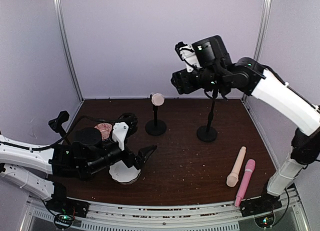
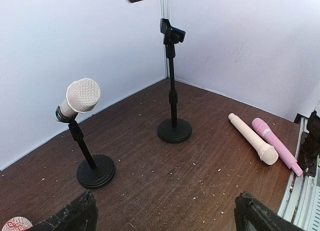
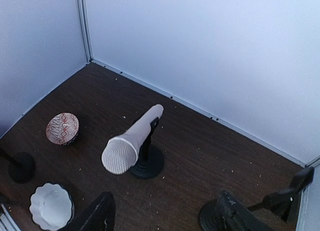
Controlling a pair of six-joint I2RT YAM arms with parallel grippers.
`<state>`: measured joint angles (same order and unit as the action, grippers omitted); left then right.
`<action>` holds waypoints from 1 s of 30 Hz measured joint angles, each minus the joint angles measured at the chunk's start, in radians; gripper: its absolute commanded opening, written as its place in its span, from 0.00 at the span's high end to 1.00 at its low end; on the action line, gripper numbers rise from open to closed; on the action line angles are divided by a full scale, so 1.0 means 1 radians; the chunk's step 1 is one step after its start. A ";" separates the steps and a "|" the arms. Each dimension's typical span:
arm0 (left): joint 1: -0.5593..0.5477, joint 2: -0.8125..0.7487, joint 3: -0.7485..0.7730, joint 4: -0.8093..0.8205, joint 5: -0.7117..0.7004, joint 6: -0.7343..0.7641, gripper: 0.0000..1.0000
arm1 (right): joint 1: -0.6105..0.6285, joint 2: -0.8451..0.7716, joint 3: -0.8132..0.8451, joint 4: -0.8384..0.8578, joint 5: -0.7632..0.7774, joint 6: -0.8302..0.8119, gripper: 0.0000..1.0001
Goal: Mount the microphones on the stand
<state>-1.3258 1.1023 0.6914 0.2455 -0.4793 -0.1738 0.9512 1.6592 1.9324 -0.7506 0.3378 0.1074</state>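
**Status:** one of three microphones is mounted; two are left to do.

1. **Left gripper** [image 2: 162, 213]. It sits well to the left of the tall stand [image 2: 173, 96], well above the table [image 1: 190, 161]. Its fingers are spread wide with nothing between them.
2. **Bowls.** A patterned bowl [image 3: 62, 128] and a white bowl [image 3: 51, 206] also sit well to the left of the tall stand, near the left gripper. Neither appears to belong to the task.
3. **Short stand** [image 2: 84, 151]. It is upright, to the left of the tall stand. The mounted cream microphone [image 2: 80, 97] is seated in its holder, tilted with the head raised. This attachment appears complete.
4. **Tall stand.** It is upright on its round base, and the clip [image 2: 172, 33] at its top is empty.
5. **Right gripper** [image 3: 165, 206]. It hangs level with the top of the tall stand, well off the table. Its fingers are parted and hold nothing. Its wrist view looks down on the short stand.
6. **Loose microphones.** The loose cream microphone [image 2: 252, 137] and the pink microphone [image 2: 275, 143] lie flat on the table, right of the tall stand and nearer the front edge. They lie just beside each other and roughly parallel.

**Remaining work (judged):** pick up one loose microphone and seat it in the empty clip. Only two stands can be made out clearly, so where the third microphone would go cannot be told.
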 measured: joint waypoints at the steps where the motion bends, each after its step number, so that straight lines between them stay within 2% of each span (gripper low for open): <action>1: 0.000 0.008 0.013 -0.003 -0.009 0.003 0.02 | 0.000 -0.064 -0.064 0.007 -0.007 0.005 0.35; 10: 0.054 0.113 0.161 -0.091 -0.005 0.043 0.03 | -0.024 -0.595 -0.618 0.127 0.008 0.063 0.47; 14: 0.090 0.126 0.171 -0.090 0.032 0.052 0.04 | -0.140 -0.737 -0.855 0.217 -0.009 0.089 0.49; 17: 0.101 0.137 0.172 -0.093 0.054 0.059 0.04 | -0.246 -0.732 -0.978 0.322 -0.071 0.082 0.51; 20: 0.103 0.140 0.175 -0.097 0.080 0.068 0.05 | -0.312 -0.641 -1.053 0.443 -0.145 0.066 0.51; 25: 0.106 0.132 0.175 -0.092 0.133 0.074 0.05 | -0.371 -0.507 -1.146 0.676 -0.238 0.038 0.51; 30: 0.109 0.107 0.175 -0.092 0.167 0.075 0.05 | -0.410 -0.400 -1.154 0.902 -0.274 0.011 0.53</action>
<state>-1.2167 1.2091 0.8661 0.1532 -0.3126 -0.0990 0.5411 1.2594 0.7788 0.1516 0.0635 0.1184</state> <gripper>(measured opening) 0.951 0.484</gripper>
